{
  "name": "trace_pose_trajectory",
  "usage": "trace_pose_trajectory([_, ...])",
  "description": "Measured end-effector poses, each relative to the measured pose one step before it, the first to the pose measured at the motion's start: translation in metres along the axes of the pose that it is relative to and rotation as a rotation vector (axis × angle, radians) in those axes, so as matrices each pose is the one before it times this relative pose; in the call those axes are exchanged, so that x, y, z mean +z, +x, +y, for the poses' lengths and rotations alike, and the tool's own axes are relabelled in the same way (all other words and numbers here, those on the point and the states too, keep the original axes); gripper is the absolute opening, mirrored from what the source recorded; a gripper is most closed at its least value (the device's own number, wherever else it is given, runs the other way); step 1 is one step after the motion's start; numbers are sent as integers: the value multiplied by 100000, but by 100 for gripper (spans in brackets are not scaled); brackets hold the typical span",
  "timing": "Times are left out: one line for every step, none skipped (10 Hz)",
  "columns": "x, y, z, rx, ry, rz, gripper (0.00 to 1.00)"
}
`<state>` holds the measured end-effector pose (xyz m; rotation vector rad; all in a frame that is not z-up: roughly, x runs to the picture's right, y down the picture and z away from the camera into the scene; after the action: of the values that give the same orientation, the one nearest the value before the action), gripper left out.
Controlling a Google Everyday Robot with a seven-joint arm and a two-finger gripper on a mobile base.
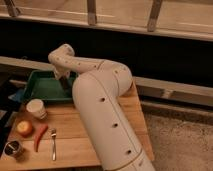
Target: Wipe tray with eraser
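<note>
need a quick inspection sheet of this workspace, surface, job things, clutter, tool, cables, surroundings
surface: wooden table, things at its left end and the arm across it
job's things: green tray at the back left of the table; eraser not clearly seen, likely hidden at the tool
clutter: paper cup in front of the tray; apple, red chili, fork and metal cup near the front left; blue cloth at the tray's left edge
grippers: tool down over the tray's right part, shut
cables: nothing seen
surroundings: dark wall and window rail behind, speckled floor to the right
</note>
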<state>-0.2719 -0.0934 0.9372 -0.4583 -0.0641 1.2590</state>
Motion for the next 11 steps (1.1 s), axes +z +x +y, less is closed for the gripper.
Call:
trace_pose_trajectory([268, -159, 1083, -803, -2101, -778, 0])
trace_pose_trajectory([186, 350, 1260, -587, -2697, -503, 0])
trace_pose_trajectory([-105, 539, 1012, -427, -2078, -82, 0])
trace_pose_trajectory([-197, 976, 1273, -417, -2070, 550, 0])
trace_pose_trajectory([-354, 843, 439, -146, 469, 1160, 0])
trace_pose_trajectory([-378, 795, -211, 228, 1495, 1036, 0])
trace_pose_trajectory([-545, 588, -787, 737, 2425, 695, 0])
trace_pose_trajectory([-195, 149, -1223, 705, 2522, 396, 0])
trace_pose_trajectory([-70, -488, -1077, 500, 2019, -195, 0])
trace_pose_trajectory([251, -481, -866, 55, 1266, -263, 0])
trace_pose_trajectory([370, -1348, -1244, -330, 1031, -1496, 0])
